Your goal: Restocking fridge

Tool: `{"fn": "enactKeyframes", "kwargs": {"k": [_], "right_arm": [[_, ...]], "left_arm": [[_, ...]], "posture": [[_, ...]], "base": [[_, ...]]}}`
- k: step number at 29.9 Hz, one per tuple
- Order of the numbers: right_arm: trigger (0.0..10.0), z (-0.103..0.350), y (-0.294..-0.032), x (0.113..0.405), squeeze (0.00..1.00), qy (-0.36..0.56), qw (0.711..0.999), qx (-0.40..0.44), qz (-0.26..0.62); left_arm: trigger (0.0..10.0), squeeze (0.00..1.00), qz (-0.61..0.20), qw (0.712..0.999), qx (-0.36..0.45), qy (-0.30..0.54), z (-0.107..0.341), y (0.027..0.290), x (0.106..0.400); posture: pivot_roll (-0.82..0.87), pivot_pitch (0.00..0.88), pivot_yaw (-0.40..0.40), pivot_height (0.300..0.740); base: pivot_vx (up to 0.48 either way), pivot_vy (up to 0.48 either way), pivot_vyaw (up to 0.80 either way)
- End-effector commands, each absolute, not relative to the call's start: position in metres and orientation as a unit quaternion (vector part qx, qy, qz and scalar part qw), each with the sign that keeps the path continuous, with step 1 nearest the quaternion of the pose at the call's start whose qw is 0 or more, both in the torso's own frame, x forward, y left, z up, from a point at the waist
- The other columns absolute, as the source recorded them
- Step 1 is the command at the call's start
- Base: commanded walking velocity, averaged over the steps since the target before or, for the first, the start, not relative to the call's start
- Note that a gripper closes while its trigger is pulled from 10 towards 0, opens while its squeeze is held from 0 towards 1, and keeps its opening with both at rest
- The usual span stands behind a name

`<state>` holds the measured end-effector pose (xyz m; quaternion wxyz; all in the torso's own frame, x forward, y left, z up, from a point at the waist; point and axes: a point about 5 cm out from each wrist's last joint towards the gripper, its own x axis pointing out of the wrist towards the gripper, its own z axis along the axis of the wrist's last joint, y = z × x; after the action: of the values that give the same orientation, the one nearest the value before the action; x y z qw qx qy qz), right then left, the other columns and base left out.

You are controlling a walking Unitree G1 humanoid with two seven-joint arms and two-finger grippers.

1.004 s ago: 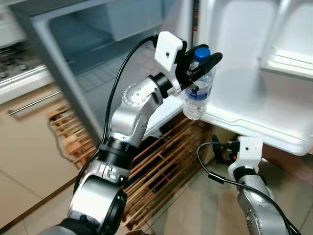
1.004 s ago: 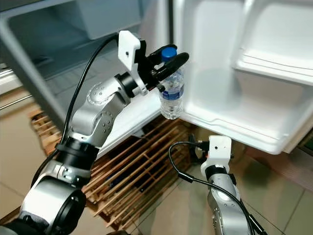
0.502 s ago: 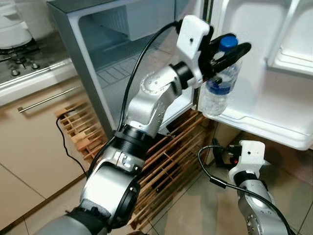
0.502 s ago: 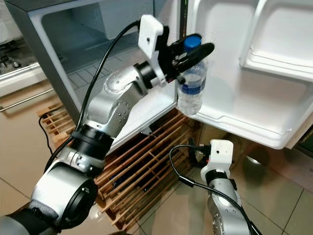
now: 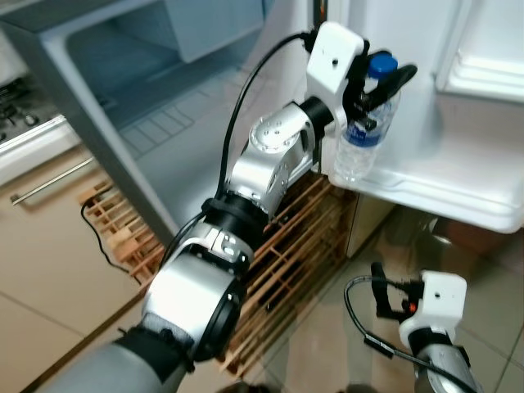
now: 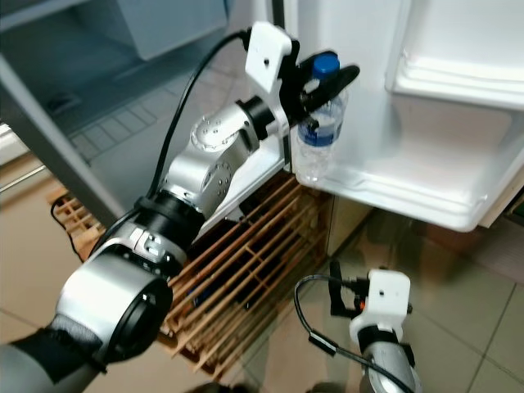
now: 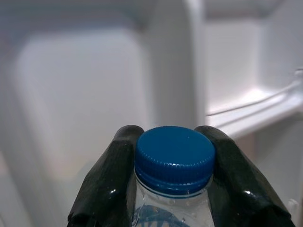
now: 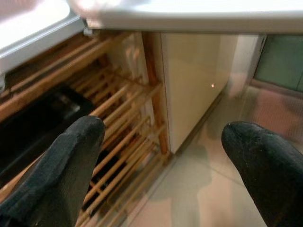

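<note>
My left gripper [image 5: 378, 86] is clamped on the neck of a clear water bottle [image 5: 359, 139], one black finger [image 7: 106, 182] on each side just under its blue cap [image 7: 174, 158]. I hold the bottle upright against the inside of the open fridge door [image 5: 458, 164], its base low beside the door's bottom shelf [image 6: 409, 192]. A second door shelf [image 5: 483, 78] sits higher up. My right gripper [image 8: 165, 165] hangs low with its fingers spread wide, near the floor [image 8: 199, 198] and a wooden slatted rack [image 5: 278, 270] below the fridge.
</note>
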<state>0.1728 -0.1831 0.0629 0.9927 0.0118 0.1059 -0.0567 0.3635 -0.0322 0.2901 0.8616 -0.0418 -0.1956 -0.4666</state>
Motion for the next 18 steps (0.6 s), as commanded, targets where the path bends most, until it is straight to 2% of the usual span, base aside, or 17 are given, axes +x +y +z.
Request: {"fn": "enactKeyframes", "kwargs": {"k": [1, 5, 12, 18], "right_arm": [[10.0, 0.065, -0.179, 0.168, 0.0, 0.103, 0.993, 0.016, -0.057], [10.0, 0.06, -0.18, 0.149, 0.0, 0.124, 0.99, 0.016, -0.072], [10.0, 0.061, -0.179, 0.132, 0.0, 0.137, 0.987, 0.014, -0.082], [10.0, 0.065, -0.178, 0.118, 0.0, 0.143, 0.985, 0.006, -0.093]], "left_arm": [[10.0, 0.0, -0.483, 0.841, -0.076, -0.232, 0.312, -0.055, 0.351], [10.0, 0.0, -0.488, 0.837, -0.092, -0.231, 0.315, -0.064, 0.349], [10.0, 0.0, -0.479, 0.838, -0.089, -0.244, 0.311, -0.066, 0.348], [10.0, 0.0, -0.486, 0.821, -0.106, -0.28, 0.31, -0.065, 0.344]], "posture": [[-0.29, 0.143, 0.195, 0.723], [-0.32, 0.169, 0.204, 0.723], [-0.36, 0.218, 0.205, 0.723], [-0.4, 0.248, 0.198, 0.723]], "base": [[0.0, 0.0, 0.0], [0.0, 0.0, 0.0], [0.0, 0.0, 0.0], [0.0, 0.0, 0.0]]}}
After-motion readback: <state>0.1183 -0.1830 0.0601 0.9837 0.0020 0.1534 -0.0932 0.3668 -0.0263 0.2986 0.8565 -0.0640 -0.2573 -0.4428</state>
